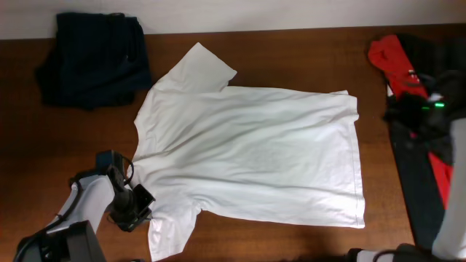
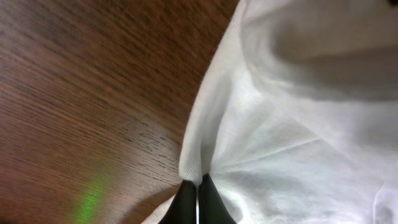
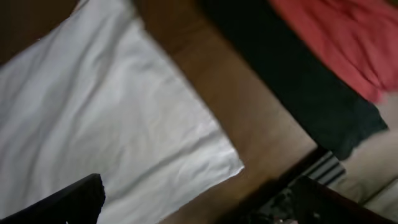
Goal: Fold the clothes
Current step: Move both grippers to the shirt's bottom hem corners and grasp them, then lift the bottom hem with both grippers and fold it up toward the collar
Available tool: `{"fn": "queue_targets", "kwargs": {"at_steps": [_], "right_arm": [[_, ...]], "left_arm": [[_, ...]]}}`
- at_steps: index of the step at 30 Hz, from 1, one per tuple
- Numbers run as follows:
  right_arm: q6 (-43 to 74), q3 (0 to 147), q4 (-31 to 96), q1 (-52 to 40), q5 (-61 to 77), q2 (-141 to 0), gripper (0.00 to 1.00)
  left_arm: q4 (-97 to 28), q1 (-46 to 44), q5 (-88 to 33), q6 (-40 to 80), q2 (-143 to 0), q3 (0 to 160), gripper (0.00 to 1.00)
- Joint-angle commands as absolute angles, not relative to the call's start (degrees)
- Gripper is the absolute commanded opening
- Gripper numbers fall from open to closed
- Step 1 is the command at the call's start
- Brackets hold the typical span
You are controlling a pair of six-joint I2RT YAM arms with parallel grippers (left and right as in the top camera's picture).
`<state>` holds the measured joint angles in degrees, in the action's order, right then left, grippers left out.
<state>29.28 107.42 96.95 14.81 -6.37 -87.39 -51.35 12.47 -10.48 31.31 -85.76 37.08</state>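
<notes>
Overhead: white T-shirt (image 1: 247, 153) lies flat mid-frame on the surface (image 1: 306, 244). Navy garment (image 1: 95, 54) upper left; red garment (image 1: 389, 58) and black garment (image 1: 419, 189) at right edge. The left wrist view shows the left end effector (image 2: 198, 202) pinched tight on a shirt-edge fold. Right end effector (image 3: 196, 199): spread wide, holding nothing, above the red and black garments.

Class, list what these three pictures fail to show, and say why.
- Red garment: overhead, partly under the right arm.
- Black garment: right wrist view, blurred and cropped.
- Right gripper: all but the fingertips cut off by the bottom edge.
- T-shirt: no print shows in any view.
- Navy garment: overhead, too dark to identify.
</notes>
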Motion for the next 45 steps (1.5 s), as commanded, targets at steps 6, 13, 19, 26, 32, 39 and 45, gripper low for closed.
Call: {"fn": "queue_targets", "kwargs": {"at_steps": [6,13,19,26,32,39,45], "right_arm": [[24.45,92.88,95.96,29.61,6.42,-87.46,0.99],[29.78,60.60,79.57,29.65,11.81,-76.07,0.99],[32.58,48.05,76.09,29.65,13.37,-61.80,0.99],[36.53,32.16,63.88,29.65,22.31,-65.36,0.99],[39.94,29.12,56.01,29.65,15.14,-72.10,0.95],[39.90,29.12,47.44,29.65,12.80,-81.89,0.65],[39.46,29.50,48.40,29.65,12.80,-82.96,0.24]], "left_arm": [[-49.95,12.49,-9.26,31.73,-87.50,36.05,0.01],[-49.93,12.49,-9.26,31.73,-87.50,36.05,0.01],[-49.25,12.49,-9.26,34.13,-87.50,36.05,0.01],[-48.45,12.49,-9.28,34.13,-87.50,36.05,0.01],[-47.99,12.49,-9.26,34.11,-87.50,36.05,0.01],[-48.01,12.49,-9.28,34.11,-87.50,36.05,0.01],[-51.16,12.49,-16.21,33.36,-87.50,38.54,0.01]]}}
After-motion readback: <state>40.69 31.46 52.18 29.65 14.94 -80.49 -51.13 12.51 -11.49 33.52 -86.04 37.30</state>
